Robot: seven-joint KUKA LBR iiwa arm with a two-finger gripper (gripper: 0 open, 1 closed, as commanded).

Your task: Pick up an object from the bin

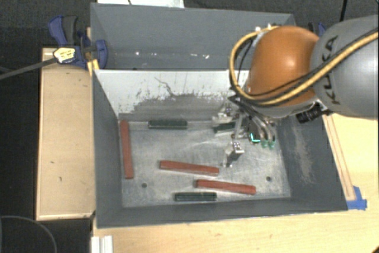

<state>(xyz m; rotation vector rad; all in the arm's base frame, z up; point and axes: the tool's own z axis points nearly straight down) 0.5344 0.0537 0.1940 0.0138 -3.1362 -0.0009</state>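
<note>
I see my gripper (233,156) down low inside the grey bin (308,186), a bit right of the middle. Its tip hangs just by the right end of a long red-brown stick (188,167) that lies flat on the bin floor. I cannot tell if the tip touches that stick, and I cannot tell if the pincer is apart or together (the big orange cover (281,65) on the wrist sits just above it). A second red-brown stick (225,188) lies near the front wall. A dark green stick (195,197) lies just beside that one, to its left. Two other dark green sticks lie near the back. A third red-brown stick (126,149) lies along the left wall.
</note>
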